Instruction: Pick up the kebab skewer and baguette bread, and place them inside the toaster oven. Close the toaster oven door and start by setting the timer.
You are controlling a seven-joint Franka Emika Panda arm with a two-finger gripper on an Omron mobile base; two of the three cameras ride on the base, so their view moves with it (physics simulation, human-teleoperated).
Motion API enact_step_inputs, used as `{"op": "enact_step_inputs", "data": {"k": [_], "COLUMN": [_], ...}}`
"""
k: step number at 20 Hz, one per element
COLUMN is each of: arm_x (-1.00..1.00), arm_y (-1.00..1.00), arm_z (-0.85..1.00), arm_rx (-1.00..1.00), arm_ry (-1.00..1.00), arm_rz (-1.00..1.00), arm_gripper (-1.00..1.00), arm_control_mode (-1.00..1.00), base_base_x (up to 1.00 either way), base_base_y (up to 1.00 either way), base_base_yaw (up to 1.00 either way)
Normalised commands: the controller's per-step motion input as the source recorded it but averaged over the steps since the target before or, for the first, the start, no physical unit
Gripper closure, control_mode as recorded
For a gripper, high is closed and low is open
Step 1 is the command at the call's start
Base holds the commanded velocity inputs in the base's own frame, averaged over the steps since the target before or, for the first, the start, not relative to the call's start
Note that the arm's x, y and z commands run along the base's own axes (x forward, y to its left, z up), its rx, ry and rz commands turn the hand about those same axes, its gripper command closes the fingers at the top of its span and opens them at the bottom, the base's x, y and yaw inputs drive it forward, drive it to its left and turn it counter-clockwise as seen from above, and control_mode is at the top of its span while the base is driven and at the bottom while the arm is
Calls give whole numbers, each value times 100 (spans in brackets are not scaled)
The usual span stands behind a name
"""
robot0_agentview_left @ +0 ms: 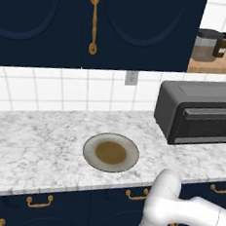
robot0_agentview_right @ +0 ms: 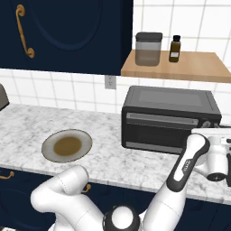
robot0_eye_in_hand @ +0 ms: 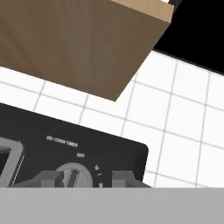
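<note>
Fingers (robot0_eye_in_hand: pixel 85 180) spread either side of the timer knob (robot0_eye_in_hand: pixel 74 176) on the toaster oven (robot0_agentview_right: pixel 169 118); timer step: pinch, then turn.

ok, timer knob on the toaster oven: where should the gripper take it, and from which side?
Grip the raised ridge across the timer knob, one finger on each flat flank, coming straight at the front panel of the toaster oven. The round dial sits flush on the panel, so the ridge is the only part with faces to pinch. The gripper already straddles it, jaws apart.
</note>
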Motion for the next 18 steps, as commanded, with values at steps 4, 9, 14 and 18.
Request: {"op": "enact_step_inputs", "data": {"k": [4, 9, 14, 18], "arm_x": [36, 27, 28, 8], "arm_y": [9, 12, 13, 8], "arm_z": [1, 0, 0, -1], "arm_rx": [-14, -9, -4, -2], "arm_ry": [0, 7, 13, 13], "arm_rz": [-20, -20, -12, -4], "arm_gripper": [100, 100, 100, 100], "arm_control_mode": [-100, -100, -100, -100], "base_base_x": [0, 0, 0, 0], "base_base_y": [0, 0, 0, 0], "base_base_yaw": [0, 0, 0, 0]}}
